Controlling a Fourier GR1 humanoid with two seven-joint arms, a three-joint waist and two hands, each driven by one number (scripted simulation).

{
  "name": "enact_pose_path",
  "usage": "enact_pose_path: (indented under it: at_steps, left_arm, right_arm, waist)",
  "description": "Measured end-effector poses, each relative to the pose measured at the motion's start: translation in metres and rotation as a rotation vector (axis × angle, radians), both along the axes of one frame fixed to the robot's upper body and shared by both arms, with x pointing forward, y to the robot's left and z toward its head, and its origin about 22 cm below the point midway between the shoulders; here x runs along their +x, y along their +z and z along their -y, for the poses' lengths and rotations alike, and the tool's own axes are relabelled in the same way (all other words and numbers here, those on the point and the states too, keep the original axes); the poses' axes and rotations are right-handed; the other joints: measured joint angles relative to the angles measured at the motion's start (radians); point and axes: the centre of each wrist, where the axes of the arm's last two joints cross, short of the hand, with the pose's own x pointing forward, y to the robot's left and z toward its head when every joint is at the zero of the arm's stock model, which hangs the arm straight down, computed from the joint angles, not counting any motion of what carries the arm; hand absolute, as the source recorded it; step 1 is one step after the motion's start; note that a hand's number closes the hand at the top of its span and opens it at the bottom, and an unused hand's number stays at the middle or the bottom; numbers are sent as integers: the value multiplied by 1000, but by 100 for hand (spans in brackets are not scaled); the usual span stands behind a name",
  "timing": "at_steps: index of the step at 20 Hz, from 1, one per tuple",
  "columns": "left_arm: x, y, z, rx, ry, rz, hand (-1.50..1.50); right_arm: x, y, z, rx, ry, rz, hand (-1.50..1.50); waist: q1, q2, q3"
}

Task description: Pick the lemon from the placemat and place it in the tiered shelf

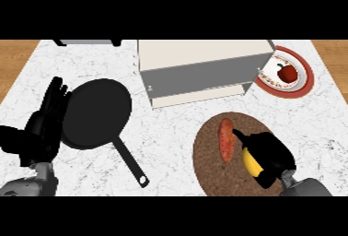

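1. Lemon (252, 164): on the brown placemat (211, 156), just beside a carrot (225, 139), well apart from the tiered shelf (200, 69).
2. Right hand (272, 154): fingers curled round the lemon.
3. Handling, judged: light, stiff, smooth-skinned; best clasped across its middle.
4. Left hand (48, 120): fingers straight, resting.

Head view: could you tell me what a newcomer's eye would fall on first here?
Probably the black pan at the left, with the open left hand beside it. Next, the right hand curled on the yellow lemon over the brown placemat, beside an orange vegetable. The shelf stands at the top centre.
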Motion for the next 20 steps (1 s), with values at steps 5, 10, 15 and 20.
enact_pose_path:
  at_steps: [5,10,15,20]
  left_arm:
    - [-6,4,-3,-1,-6,-3,0]
    - [-5,5,1,-3,-18,0,0]
    - [-1,-1,7,1,-13,0,0]
    - [0,-1,0,1,-19,-1,0]
  right_arm:
    - [-3,-5,-30,0,-24,76,150]
    - [-12,-6,-105,39,-182,84,150]
    - [-28,3,-154,148,-249,59,150]
    - [-41,39,-187,296,-267,74,150]
  waist:
    - [1,-4,-5]
    - [11,-2,-5]
    - [12,1,-1]
    - [12,4,3]
